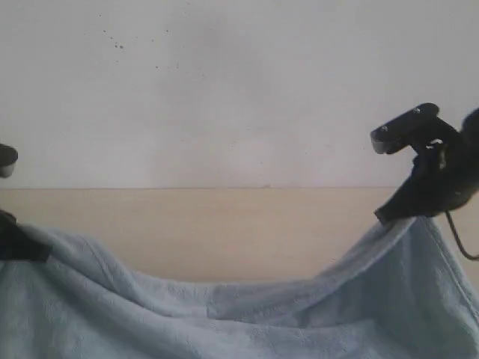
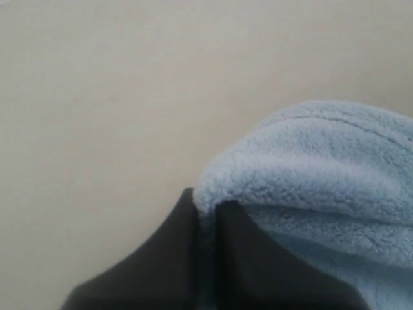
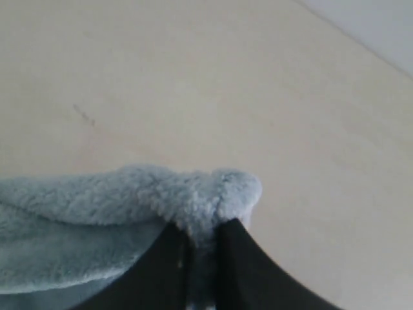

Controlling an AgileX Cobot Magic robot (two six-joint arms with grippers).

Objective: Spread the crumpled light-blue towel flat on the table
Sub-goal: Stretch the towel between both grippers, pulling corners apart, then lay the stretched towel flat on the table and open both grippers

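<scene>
The light-blue towel (image 1: 224,314) hangs stretched between my two grippers, sagging in the middle over the beige table (image 1: 224,224). My left gripper (image 1: 34,253) at the left edge is shut on one corner of the towel (image 2: 310,161), the cloth pinched between its black fingers (image 2: 174,258). My right gripper (image 1: 385,217) is raised at the right and shut on the other corner of the towel (image 3: 193,194), which bulges over its fingertips (image 3: 235,258). The lower part of the towel runs out of view at the bottom.
A white speckled wall (image 1: 224,90) rises behind the table's far edge. Bare table (image 3: 193,77) lies under and beyond both held corners. A black cable (image 1: 460,239) hangs from the right arm.
</scene>
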